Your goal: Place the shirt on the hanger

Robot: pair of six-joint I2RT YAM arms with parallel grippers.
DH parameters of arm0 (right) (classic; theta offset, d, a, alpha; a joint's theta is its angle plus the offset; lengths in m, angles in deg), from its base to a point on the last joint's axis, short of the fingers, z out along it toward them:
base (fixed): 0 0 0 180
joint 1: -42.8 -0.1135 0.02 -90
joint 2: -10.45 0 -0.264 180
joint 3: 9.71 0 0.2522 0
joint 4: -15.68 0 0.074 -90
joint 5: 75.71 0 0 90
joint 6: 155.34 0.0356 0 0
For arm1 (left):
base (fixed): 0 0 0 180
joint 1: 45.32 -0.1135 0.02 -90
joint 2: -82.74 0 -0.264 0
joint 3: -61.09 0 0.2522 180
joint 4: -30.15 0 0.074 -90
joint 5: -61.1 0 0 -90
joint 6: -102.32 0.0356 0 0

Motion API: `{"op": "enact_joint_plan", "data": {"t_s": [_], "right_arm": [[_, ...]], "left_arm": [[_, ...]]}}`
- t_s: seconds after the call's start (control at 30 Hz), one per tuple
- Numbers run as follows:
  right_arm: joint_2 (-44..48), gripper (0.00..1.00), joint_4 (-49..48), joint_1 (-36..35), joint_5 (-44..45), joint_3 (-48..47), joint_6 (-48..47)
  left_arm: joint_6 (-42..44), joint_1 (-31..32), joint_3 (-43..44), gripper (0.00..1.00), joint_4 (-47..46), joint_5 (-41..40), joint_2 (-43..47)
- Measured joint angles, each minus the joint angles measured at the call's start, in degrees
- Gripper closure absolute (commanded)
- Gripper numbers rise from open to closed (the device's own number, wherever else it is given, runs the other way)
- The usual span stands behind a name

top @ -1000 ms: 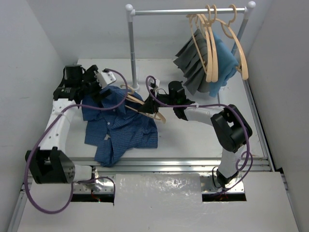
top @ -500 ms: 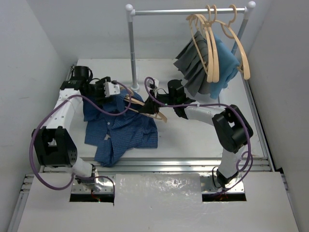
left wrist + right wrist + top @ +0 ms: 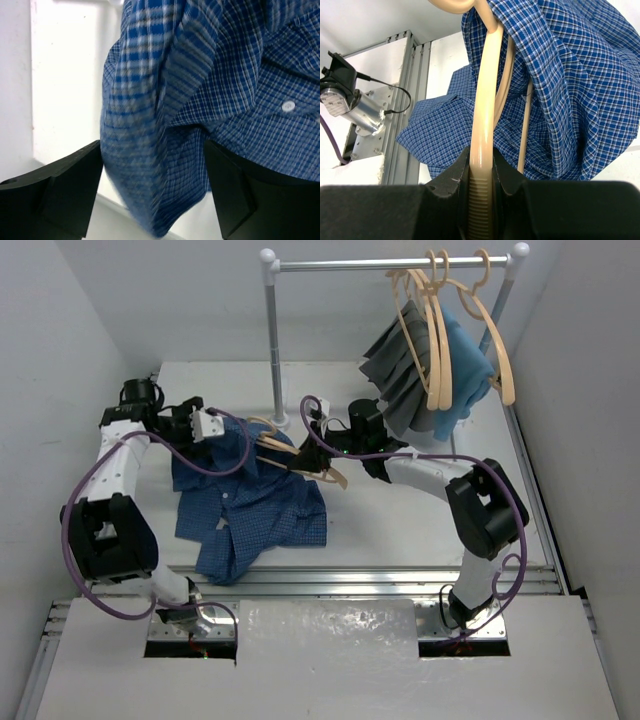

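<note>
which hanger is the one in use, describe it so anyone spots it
Find the metal rack at the table's back, where tan hangers dangle from its bar. Lower, beside its left post, the hanger pokes under the blue checked shirt. It alone is clamped in the right gripper.

— Fabric finding?
— The medium-blue button-up cloth shirt (image 3: 250, 502) shows a fine white-and-dark check; small round white buttons (image 3: 288, 105).
— Remainder?
— The slim curved plastic hanger (image 3: 482, 125) is plain pale tan. The folded hanging garment (image 3: 398, 375) is dark grey; the hanging plain cloth (image 3: 468, 360) teal-blue.
</note>
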Motion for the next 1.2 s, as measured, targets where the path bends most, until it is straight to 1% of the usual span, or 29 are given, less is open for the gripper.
{"op": "enact_joint_plan", "data": {"t_s": [0.07,0.1,0.17,0.2,0.3,0.4,0.47,0.63,0.73,0.77,0.83,0.87,0.9,1.0,1.03,1.07,1.17,1.2], "right_arm": [[0.0,1.0,0.1,0.0,-0.2,-0.1,0.0],[0.0,1.0,0.2,0.0,-0.3,-0.1,0.0],[0.0,1.0,0.5,0.0,-0.4,-0.1,0.0],[0.0,1.0,0.5,0.0,-0.4,-0.2,-0.1],[0.0,1.0,1.0,0.0,-0.4,-0.2,-0.4],[0.0,1.0,2.5,0.2,-0.4,-0.3,-0.8],[0.0,1.0,3.1,0.3,-0.5,-0.3,-1.3],[0.3,1.0,5.9,0.3,-0.6,-0.3,-3.7],[1.6,1.0,8.1,0.4,-0.3,-0.3,-5.4],[2.3,1.0,8.8,0.4,-0.3,-0.3,-5.9],[3.6,1.0,10.3,0.3,-0.2,-0.3,-6.8],[4.2,1.0,11.1,0.3,-0.3,-0.2,-7.1],[4.7,1.0,11.7,0.3,-0.3,-0.2,-7.6],[5.9,1.0,12.4,0.3,-0.6,-0.2,-9.4],[6.1,1.0,12.9,0.3,-0.7,-0.3,-9.6],[6.1,1.0,13.2,0.3,-0.8,-0.6,-9.8],[6.1,1.0,15.0,0.3,-0.9,-2.2,-10.4],[6.1,0.96,15.5,0.3,-0.8,-3.0,-10.5]], "left_arm": [[-1.0,0.0,-1.4,0.31,-2.1,0.4,-0.3],[-1.6,0.1,-1.8,0.37,-3.3,0.9,-0.7],[-2.5,0.1,-1.8,0.44,-5.6,2.0,-1.8],[-2.8,0.1,-1.8,0.5,-6.6,2.7,-2.3],[-3.7,0.5,-1.4,0.58,-8.3,5.2,-4.2],[-3.2,1.2,0.1,0.62,-7.3,6.6,-5.7],[-1.7,2.9,0.6,0.62,-5.2,6.9,-5.8],[0.9,8.9,0.6,0.62,0.3,9.3,-5.1],[1.5,12.5,0.4,0.64,2.5,10.7,-3.8],[1.6,13.5,0.2,0.66,2.8,11.3,-3.3],[2.2,14.6,-0.3,0.72,3.7,12.6,-2.1],[2.6,14.8,-0.5,0.88,4.2,13.2,-1.6],[2.8,14.8,-0.5,0.93,4.6,13.9,-1.1],[3.8,14.7,-1.0,0.94,6.8,14.6,0.1],[3.6,14.7,-1.2,0.98,6.9,14.7,0.5],[3.3,14.7,-1.4,1.0,7.0,14.6,0.8],[0.7,14.7,-1.6,1.0,6.0,14.5,1.8],[-1.3,14.7,-1.7,1.0,5.2,14.5,2.4]]}}
